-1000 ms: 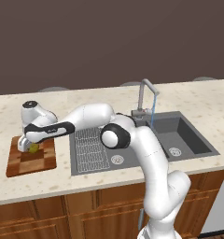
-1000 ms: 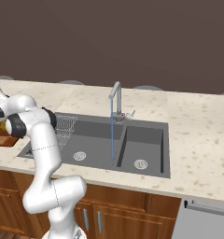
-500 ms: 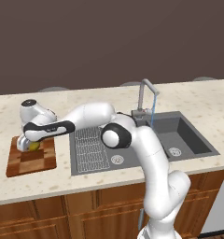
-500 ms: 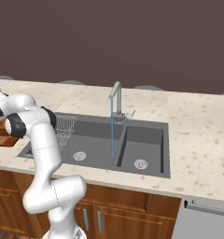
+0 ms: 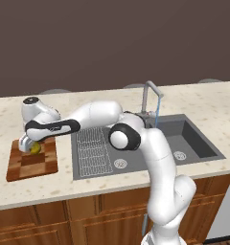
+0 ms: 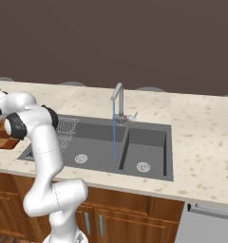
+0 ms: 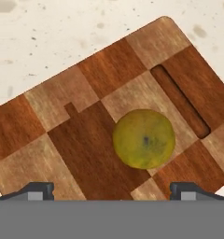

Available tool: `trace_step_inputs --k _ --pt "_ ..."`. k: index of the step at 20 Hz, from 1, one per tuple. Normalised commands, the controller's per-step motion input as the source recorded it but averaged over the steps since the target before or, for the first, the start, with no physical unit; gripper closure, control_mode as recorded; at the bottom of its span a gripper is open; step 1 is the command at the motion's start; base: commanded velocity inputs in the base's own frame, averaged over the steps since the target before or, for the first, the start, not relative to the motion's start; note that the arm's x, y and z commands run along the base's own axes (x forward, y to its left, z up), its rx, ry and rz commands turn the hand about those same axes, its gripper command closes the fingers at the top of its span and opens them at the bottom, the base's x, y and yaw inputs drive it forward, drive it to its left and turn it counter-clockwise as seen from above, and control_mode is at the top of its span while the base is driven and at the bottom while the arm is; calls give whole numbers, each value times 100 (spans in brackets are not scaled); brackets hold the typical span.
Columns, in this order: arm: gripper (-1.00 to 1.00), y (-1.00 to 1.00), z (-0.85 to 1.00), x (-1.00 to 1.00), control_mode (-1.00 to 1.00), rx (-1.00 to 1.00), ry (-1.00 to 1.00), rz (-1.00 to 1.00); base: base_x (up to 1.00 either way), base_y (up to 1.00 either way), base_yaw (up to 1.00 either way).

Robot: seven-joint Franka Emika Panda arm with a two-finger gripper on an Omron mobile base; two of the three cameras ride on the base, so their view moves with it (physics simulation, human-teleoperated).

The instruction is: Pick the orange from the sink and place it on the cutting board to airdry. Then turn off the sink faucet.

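Note:
The yellow-green orange [image 7: 143,138] rests on the checkered wooden cutting board [image 7: 81,126], next to its dark handle slot. My gripper [image 7: 111,187] hovers just above it, open, the fingertips [image 7: 39,189] spread wider than the fruit and not touching it. From the left base view, the orange [image 5: 36,148] lies at the board's [image 5: 33,165] far end, right under the gripper [image 5: 28,144]. The dark sink [image 5: 184,139] sits to the right, and water still runs in a thin blue stream from the faucet [image 5: 150,95]. The faucet [image 6: 118,97] stands behind the sink [image 6: 144,142].
A ribbed wire drainer [image 5: 92,143] fills the sink's left part, between the board and the basins. The arm stretches across it at low height. Speckled counter [image 5: 203,103] lies around the sink, with wooden cabinets [image 5: 88,220] below.
The hand has lifted slightly above the orange, which stays put on the board. Water keeps running.

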Motion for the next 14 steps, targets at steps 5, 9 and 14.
trace_step_inputs --k 5,9,14 --pt "-100 -34 1 -7 -100 8 0 0 0 0 0" --pt "-100 -35 0 0 -100 12 0 0 0 0 0" --pt "-100 -32 0 -12 -100 12 0 0 0 0 0"
